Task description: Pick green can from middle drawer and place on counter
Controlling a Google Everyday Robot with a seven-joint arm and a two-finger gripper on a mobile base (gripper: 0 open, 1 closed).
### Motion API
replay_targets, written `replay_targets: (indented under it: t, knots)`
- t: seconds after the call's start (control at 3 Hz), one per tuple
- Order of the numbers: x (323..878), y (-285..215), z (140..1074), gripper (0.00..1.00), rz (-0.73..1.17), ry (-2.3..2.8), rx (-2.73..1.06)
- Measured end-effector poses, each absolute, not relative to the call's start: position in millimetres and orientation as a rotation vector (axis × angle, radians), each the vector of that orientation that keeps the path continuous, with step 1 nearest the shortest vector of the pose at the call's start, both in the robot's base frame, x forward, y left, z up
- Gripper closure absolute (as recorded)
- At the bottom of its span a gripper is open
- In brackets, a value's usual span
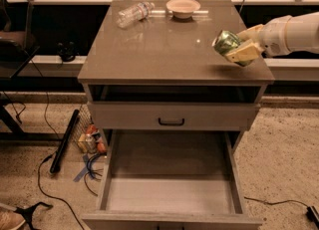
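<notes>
Robot lab: black cables [41, 176] on speckled carpet [284, 149] beside a grey cabinet [124, 117] — cream gripper [234, 45] clasps a green can [225, 40] over its right edge.
</notes>
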State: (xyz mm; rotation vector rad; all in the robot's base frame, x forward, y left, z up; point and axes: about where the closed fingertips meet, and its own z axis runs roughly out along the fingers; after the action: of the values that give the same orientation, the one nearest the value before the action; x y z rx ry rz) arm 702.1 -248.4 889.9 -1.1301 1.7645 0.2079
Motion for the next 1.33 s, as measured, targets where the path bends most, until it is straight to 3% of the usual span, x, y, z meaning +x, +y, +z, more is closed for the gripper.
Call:
replay_targets:
  t: [1.33]
  knots:
    - [753.3, -229.6, 869.3, 1.00, 0.212, 1.839, -1.103]
